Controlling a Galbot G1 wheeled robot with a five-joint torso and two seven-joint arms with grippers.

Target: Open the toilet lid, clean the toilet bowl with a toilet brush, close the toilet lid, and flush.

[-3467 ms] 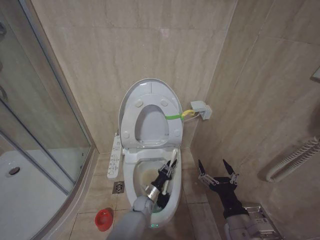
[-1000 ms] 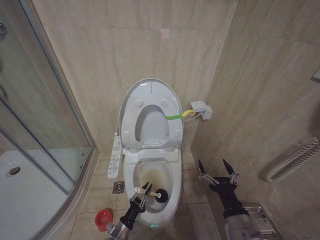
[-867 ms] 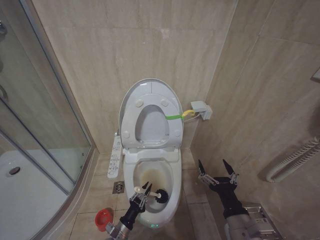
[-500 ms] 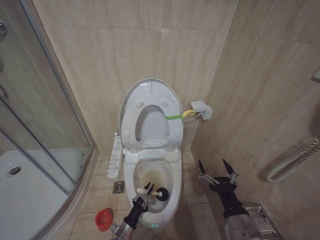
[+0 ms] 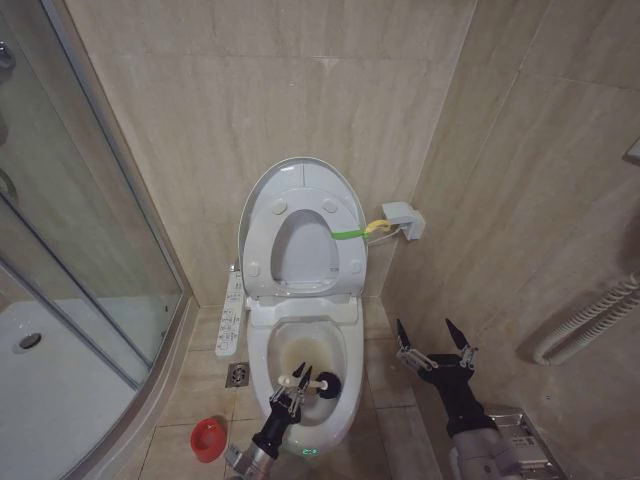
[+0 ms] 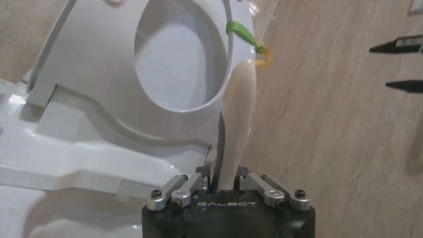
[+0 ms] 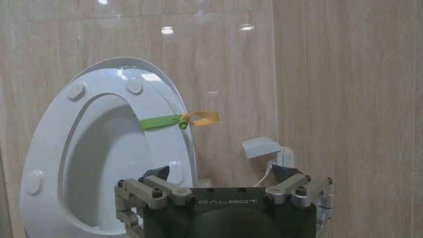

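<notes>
The toilet lid (image 5: 300,176) stands upright against the wall, and the seat with its green band (image 5: 346,234) is raised against it. The toilet bowl (image 5: 297,349) is uncovered, yellowish inside. My left gripper (image 5: 297,385) is over the bowl's front part, shut on the toilet brush's white handle (image 6: 238,114). The dark bristle head (image 5: 328,385) hangs low inside the bowl, right of the gripper. My right gripper (image 5: 435,340) waits open beside the toilet's right side, fingers pointing up. In the right wrist view that gripper (image 7: 221,174) faces the raised lid (image 7: 99,72).
A red holder cup (image 5: 208,437) stands on the floor left of the bowl, near a floor drain (image 5: 238,374). The glass shower enclosure (image 5: 90,250) and its tray (image 5: 50,375) close off the left. A wall box (image 5: 402,220) and a hose (image 5: 590,315) are on the right.
The left gripper has carried the brush from the bowl's right rear to its front, then edged slightly right. The right arm and the lid have not moved.
</notes>
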